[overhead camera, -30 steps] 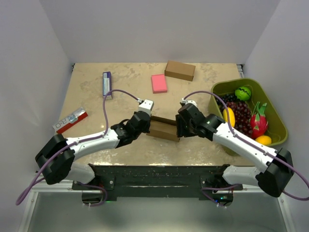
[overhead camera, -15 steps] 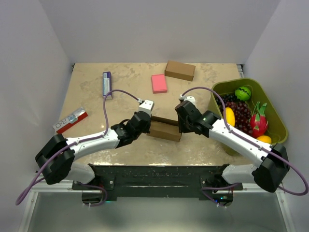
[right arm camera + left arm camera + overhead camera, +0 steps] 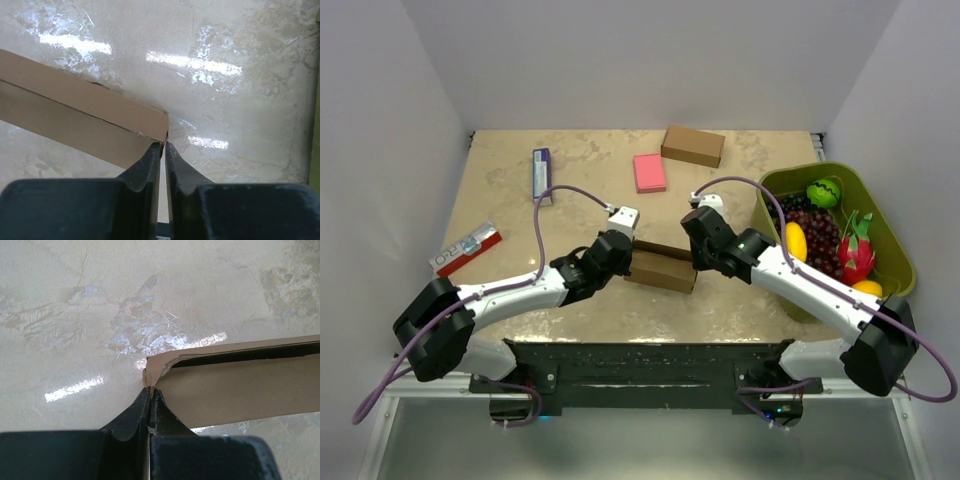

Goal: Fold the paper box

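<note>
Top external view first: the paper box [image 3: 660,268], a plain brown thin-cardboard carton, lies low on the beige marbled table [image 3: 580,200], near the front edge and between my two arms. My left gripper [image 3: 626,262] is at its left end and my right gripper [image 3: 696,266] is at its right end, both arms reaching in toward the middle.

Over to the left wrist camera: my black fingers are pressed together on the carton's torn-looking corner, card pinched between the tips. A dark slot shows along the box's top edge, running away to the right.

Right wrist camera now: my fingers stand very narrow, only a thin slit between them, with the tips right at the carton's near corner. I cannot tell whether any card sits in that slit. A crease line runs along the box's length, away to the left.

Farther back on the table sit a pink rectangular block [image 3: 649,172] and a ready-made brown box [image 3: 693,146], both well apart from my carton. Off to the right stands a green plastic basket [image 3: 785,176] full of toy fruit.
</note>
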You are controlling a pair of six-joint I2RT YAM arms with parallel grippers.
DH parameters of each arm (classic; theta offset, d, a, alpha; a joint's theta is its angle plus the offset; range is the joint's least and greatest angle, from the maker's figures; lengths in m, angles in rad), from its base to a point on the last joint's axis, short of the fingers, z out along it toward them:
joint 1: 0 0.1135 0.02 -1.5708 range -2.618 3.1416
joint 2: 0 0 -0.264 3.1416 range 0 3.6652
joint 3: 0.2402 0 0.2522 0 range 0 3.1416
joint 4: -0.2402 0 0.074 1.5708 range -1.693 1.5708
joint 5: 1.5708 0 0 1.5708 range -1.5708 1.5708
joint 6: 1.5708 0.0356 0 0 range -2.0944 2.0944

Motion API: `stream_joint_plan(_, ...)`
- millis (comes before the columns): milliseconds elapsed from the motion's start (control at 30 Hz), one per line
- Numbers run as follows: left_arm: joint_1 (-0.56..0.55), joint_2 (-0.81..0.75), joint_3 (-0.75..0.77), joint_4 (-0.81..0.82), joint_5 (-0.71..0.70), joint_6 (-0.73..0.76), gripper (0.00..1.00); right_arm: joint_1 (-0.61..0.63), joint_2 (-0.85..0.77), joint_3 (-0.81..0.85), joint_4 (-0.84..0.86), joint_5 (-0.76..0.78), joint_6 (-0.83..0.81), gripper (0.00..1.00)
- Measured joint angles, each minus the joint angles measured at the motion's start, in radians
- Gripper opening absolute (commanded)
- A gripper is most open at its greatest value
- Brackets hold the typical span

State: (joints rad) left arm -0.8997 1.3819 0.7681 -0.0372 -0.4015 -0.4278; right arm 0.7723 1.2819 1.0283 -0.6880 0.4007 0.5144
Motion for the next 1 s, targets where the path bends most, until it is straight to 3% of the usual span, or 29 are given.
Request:
stream_joint_plan(67, 0.0, 0.0, 0.001, -0.002, 0.0, 0.0, 0.0, 0.0, 0.006, 0.0, 0.007, 0.001, -0.006, 0.0)
stream_joint_plan(567, 0.0, 0.008, 0.008, -0.005, -0.002, -0.001, 0.0, 0.008, -0.026, -0.052, 0.042, -0.006, 0.019, 0.0)
stream_joint_plan(1000, -0.007, 0.012, 0.014, -0.007, -0.005, -0.006, 0.0, 0.09, -0.112, -0.161, 0.057, 0.009, 0.127, 0.0)
